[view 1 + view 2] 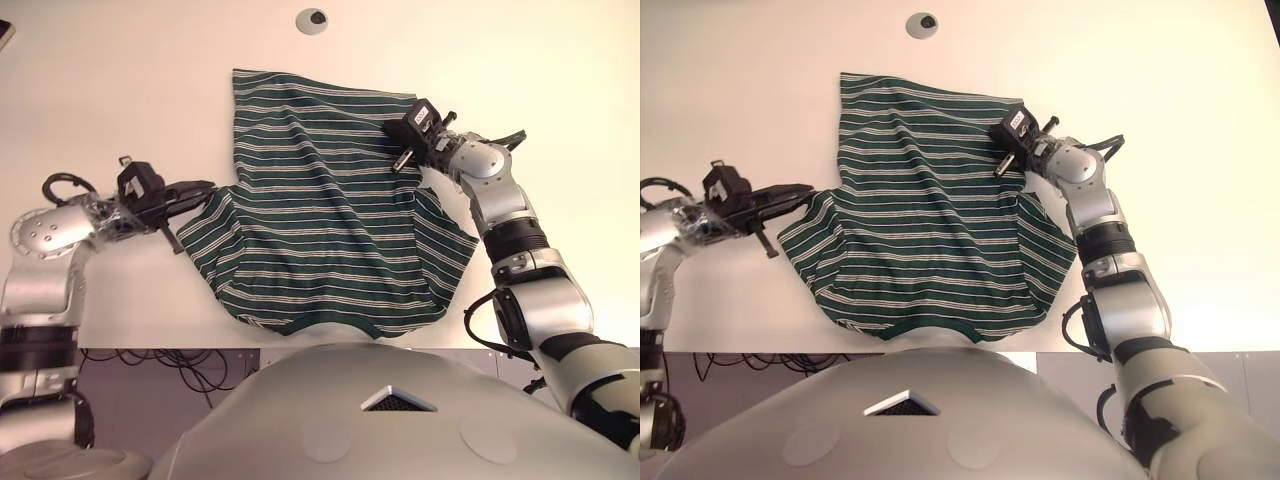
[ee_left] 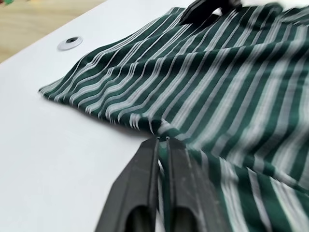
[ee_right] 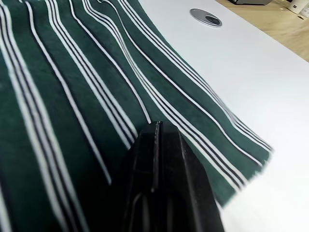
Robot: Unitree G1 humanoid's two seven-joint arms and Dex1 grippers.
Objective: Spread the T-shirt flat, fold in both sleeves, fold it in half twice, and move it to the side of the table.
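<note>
Seen from the left eye, the green-and-white striped T-shirt lies rumpled at the middle of the white tabletop, one straight edge toward the far side and its collar end at the near edge. The left pincer is closed over the garment's left edge, just above a sleeve. The right pincer is closed and rests on top near the right edge, farther up the cloth. A round grommet sits in the tabletop beyond the shirt, well apart from it.

From the right eye, the same layout holds: the T-shirt stretches between the left pincer and the right pincer, with folds running between the two.

At the left wrist, the left pincer shows its two dark fingers pressed together, the striped fabric lying beneath the tips. The T-shirt spreads away from it in ridges toward the right pincer. The grommet lies off to one side on bare tabletop.

At the right wrist, the right pincer also has its fingers closed tight, the tips resting on the T-shirt near its edge. The cloth is taut there, and the grommet lies beyond.
</note>
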